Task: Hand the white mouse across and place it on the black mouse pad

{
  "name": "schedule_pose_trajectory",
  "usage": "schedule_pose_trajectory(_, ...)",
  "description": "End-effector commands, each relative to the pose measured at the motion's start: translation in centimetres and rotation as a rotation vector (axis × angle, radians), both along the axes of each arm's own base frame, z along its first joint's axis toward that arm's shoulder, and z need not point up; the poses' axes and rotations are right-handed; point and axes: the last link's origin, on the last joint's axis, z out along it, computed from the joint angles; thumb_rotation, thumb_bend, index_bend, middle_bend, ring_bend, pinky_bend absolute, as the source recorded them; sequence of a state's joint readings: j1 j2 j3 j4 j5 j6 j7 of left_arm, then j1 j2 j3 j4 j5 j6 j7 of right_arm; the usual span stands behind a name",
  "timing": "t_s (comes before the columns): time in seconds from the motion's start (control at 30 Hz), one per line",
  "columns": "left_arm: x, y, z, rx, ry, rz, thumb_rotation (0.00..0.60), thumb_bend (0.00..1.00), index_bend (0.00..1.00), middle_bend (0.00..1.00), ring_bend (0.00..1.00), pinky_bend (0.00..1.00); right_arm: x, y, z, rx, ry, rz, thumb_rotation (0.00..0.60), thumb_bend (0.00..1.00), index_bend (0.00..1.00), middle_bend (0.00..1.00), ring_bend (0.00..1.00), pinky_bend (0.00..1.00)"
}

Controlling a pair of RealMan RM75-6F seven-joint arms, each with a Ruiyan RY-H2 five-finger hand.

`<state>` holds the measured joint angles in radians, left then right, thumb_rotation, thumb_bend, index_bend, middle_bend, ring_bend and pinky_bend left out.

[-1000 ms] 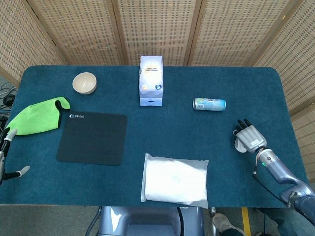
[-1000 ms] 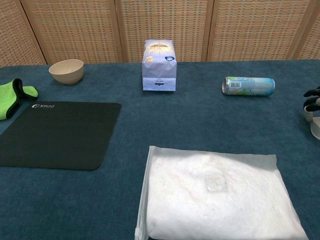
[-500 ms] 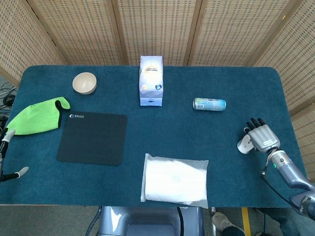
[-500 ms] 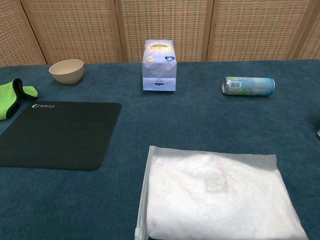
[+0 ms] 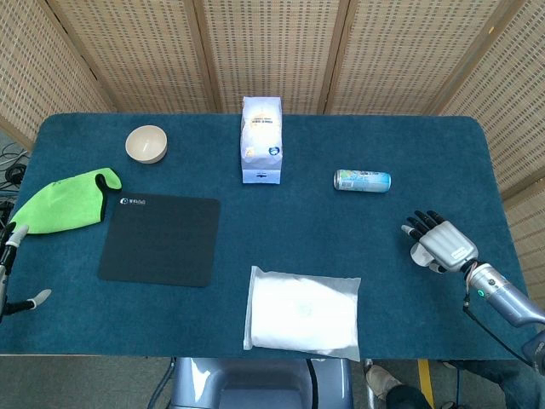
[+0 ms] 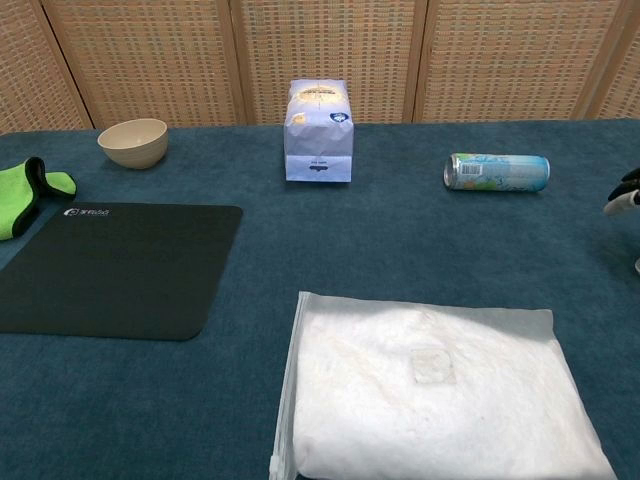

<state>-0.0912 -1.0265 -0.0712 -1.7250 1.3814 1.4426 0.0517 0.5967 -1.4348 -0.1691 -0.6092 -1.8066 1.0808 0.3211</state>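
Right hand [image 5: 438, 244] sits over the white mouse [image 5: 420, 254], fingers spread, grip unclear, soda can [image 5: 362, 180] just beyond it.

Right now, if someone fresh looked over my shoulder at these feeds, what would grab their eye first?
Probably the big white plastic bag at the near edge of the table, and beyond it the white pack lying flat at the far edge. Next, the bright green cloth at far left, beside the black mouse pad. At far right, the right hand sits over the white mouse, fingers spread.
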Motion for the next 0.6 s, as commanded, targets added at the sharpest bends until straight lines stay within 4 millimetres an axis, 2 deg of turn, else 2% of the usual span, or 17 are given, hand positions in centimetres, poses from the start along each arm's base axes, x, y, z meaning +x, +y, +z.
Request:
schedule_pose_trajectory(0.03,-0.1,0.1,0.0,0.000,0.000,0.005,0.600,0.00,0.00,0.00,0.00,0.00,-0.4,0.0,-1.6,0.047,0.025,0.017,0.600,0.03,0.16,0.13,0.04,0.17)
schedule_pose_trajectory(0.3,-0.3,0.4,-0.1,-0.001,0.003,0.019,0.600,0.00,0.00,0.00,0.00,0.00,-1.2,0.2,-2.2,0.073,0.029,0.018,0.600,0.08,0.23,0.19,0.09,0.20)
schedule_pose_trajectory(0.5,-0.3,0.6,-0.3,-0.010,0.008,0.024,0.600,0.00,0.00,0.00,0.00,0.00,-1.4,0.0,-2.5,0.091,0.065,0.034,0.600,0.14,0.28,0.26,0.17,0.24)
schedule_pose_trajectory(0.6,-0.3,0.7,-0.4,-0.011,0.011,0.025,0.600,0.00,0.00,0.00,0.00,0.00,-1.3,-0.1,-2.5,0.086,0.075,0.056,0.600,0.17,0.34,0.32,0.23,0.30)
